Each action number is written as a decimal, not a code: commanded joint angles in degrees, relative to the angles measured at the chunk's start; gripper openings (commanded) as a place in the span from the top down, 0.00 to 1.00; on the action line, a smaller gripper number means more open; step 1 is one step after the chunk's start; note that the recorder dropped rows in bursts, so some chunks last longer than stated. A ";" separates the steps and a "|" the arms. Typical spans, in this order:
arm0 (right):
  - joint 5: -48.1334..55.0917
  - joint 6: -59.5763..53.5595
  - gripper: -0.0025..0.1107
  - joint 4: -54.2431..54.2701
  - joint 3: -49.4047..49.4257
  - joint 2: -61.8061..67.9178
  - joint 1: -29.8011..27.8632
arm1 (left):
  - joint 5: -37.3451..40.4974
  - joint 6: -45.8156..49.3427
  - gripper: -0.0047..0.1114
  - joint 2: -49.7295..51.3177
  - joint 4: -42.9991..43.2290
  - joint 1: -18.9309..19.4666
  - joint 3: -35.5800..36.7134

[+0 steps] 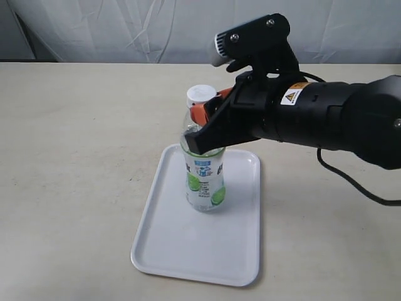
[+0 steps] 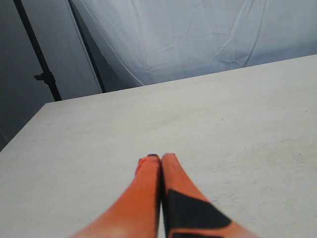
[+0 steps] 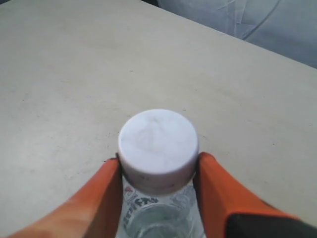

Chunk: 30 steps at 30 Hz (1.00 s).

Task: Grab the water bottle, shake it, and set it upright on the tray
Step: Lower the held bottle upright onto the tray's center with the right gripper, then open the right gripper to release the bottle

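Observation:
The water bottle (image 1: 204,179) is upright over the far half of the white tray (image 1: 164,251); its base looks level with the tray floor, though contact is hard to tell. The white cap (image 3: 158,144) sticks up above my right gripper (image 1: 205,128). That gripper is shut on the bottle, its orange fingers (image 3: 106,198) pressed against the neck and shoulder from both sides just under the cap. Green lime pictures on the label face the exterior camera. My left gripper (image 2: 157,157) is shut with nothing in it, above bare table, and is out of the exterior view.
The tray lies on a plain beige table (image 1: 75,157). The black right arm (image 1: 326,116) reaches in from the right, and its cable (image 1: 351,182) hangs over the table. A grey backdrop cloth (image 1: 125,28) runs along the far edge.

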 commanded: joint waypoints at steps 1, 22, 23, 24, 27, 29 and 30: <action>-1.95 -0.05 0.99 -0.01 -0.38 0.84 -0.10 | -0.25 -0.13 0.96 -0.26 -0.16 -0.03 0.21; 3.76 -0.05 0.47 1.06 -0.38 -0.54 -0.10 | -0.25 -0.23 0.96 -0.26 -0.16 -0.03 0.21; 3.81 -0.05 0.47 1.06 -0.38 -1.92 -0.10 | -0.25 -0.23 0.96 -0.26 -0.16 -0.03 0.21; 3.81 -0.05 0.47 1.06 -0.38 -2.75 -0.10 | -0.25 -0.23 0.96 -0.26 -0.16 -0.03 0.21; 4.72 -0.05 0.47 1.06 -0.38 -5.57 -0.21 | -0.25 -0.23 0.96 -0.26 -0.16 -0.03 0.21; 5.19 -0.05 0.47 1.06 -0.38 -6.84 -0.21 | -0.25 -0.23 0.96 -0.26 -0.16 -0.03 0.21; 5.44 -0.05 0.47 1.06 -0.38 -7.44 -0.21 | -0.25 -0.23 0.96 -0.26 -0.16 -0.03 0.21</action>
